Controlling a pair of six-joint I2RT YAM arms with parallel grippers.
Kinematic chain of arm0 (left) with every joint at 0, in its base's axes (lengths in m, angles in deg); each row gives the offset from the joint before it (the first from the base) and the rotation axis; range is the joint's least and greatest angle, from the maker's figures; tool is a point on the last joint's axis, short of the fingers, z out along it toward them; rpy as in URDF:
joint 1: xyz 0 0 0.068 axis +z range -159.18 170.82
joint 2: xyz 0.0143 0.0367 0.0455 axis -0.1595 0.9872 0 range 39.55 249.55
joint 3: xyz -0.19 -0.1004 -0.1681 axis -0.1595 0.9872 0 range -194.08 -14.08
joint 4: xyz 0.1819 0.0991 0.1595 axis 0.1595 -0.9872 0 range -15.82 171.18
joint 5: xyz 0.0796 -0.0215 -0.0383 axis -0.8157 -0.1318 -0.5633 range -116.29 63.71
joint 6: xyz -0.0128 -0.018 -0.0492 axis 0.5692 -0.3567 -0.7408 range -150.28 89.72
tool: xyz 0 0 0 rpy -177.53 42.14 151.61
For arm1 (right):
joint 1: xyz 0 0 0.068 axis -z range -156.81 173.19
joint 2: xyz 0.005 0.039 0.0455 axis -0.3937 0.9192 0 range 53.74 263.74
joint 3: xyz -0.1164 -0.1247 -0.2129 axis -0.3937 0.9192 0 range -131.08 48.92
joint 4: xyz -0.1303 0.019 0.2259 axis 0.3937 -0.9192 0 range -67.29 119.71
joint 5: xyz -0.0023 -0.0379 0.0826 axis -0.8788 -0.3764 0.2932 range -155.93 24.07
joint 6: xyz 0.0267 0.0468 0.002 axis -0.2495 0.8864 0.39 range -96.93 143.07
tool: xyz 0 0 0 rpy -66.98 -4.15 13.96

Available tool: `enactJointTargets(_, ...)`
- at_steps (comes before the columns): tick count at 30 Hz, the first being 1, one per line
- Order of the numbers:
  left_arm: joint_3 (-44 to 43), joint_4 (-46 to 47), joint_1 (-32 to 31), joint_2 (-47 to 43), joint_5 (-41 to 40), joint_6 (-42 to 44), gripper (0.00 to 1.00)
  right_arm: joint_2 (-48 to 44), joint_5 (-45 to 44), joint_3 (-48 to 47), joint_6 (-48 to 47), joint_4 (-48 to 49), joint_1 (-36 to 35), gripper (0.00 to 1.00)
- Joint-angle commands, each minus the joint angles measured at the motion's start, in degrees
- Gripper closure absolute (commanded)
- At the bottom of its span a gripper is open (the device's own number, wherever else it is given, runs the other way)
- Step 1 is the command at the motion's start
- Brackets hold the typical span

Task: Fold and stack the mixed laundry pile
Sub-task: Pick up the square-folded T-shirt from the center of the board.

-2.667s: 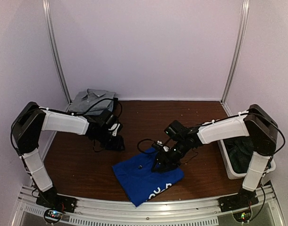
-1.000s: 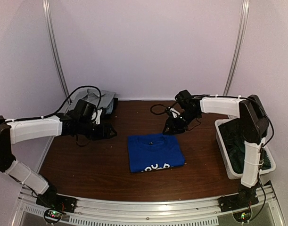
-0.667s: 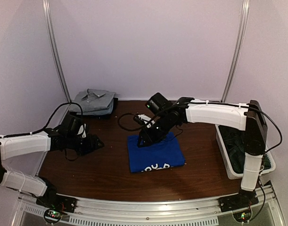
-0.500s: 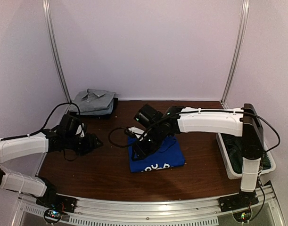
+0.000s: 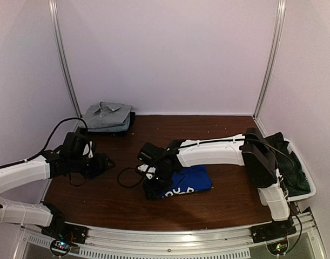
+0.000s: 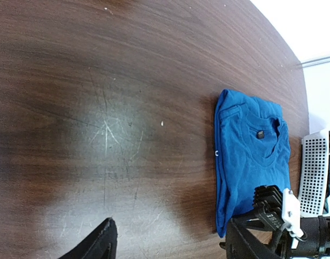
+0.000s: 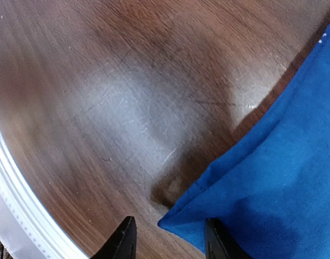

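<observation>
A folded royal-blue shirt (image 5: pixel 189 179) lies flat on the wooden table near the middle; it also shows in the left wrist view (image 6: pixel 251 156) and the right wrist view (image 7: pixel 283 172). My right gripper (image 5: pixel 152 184) is open at the shirt's near-left corner, and its fingers straddle that corner (image 7: pixel 170 244). My left gripper (image 5: pixel 105 163) is open and empty over bare table left of the shirt (image 6: pixel 173 247). A folded light grey shirt (image 5: pixel 107 115) lies on a dark piece at the back left. A dark green-black piece (image 5: pixel 289 162) lies in the bin.
A white plastic bin (image 5: pixel 305 189) stands at the right edge, partly hidden by my right arm; its perforated wall shows in the left wrist view (image 6: pixel 313 162). Cables hang from both wrists. Metal rails run along the table's front and up the back corners.
My right arm swept from the back right across the blue shirt to its near-left corner. My left arm drew back to the left. The shirt stayed flat.
</observation>
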Motion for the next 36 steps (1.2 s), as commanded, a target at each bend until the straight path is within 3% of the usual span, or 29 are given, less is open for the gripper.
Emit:
enactJointTargets(1,1.25,-0.58,0.28,-1.10,-0.95,-0.27,0.29,5.57,-10.67,-4.28,-2.56,-5.34,-2.87,0.55)
enactJointTargets(6,2.31,0.96,0.28,0.02,-0.69,-1.21,0.28,9.14,-20.92,-4.95,-3.65,-10.66,-5.32,0.61)
enactJointTargets(13,3.33,6.09,0.21,3.51,0.99,-2.17,0.28,6.57,-27.08,-2.98,-5.76,-9.52,-5.84,1.00)
enactJointTargets(19,5.16,17.03,0.18,7.25,6.95,-3.85,0.25,-3.71,-17.09,0.09,-6.87,1.55,-2.36,1.00)
enactJointTargets(22,6.74,24.48,0.12,8.66,9.28,-6.54,0.03,-6.38,-11.92,1.86,-6.23,6.03,0.06,1.00)
enactJointTargets(31,7.83,41.99,-0.88,15.44,11.37,-14.97,0.02,-9.79,-5.13,8.33,-5.52,12.22,2.74,1.00)
enactJointTargets(36,5.39,49.07,-3.06,23.64,12.01,-20.26,0.02,-10.67,-3.26,9.16,-5.39,14.35,3.02,1.00)
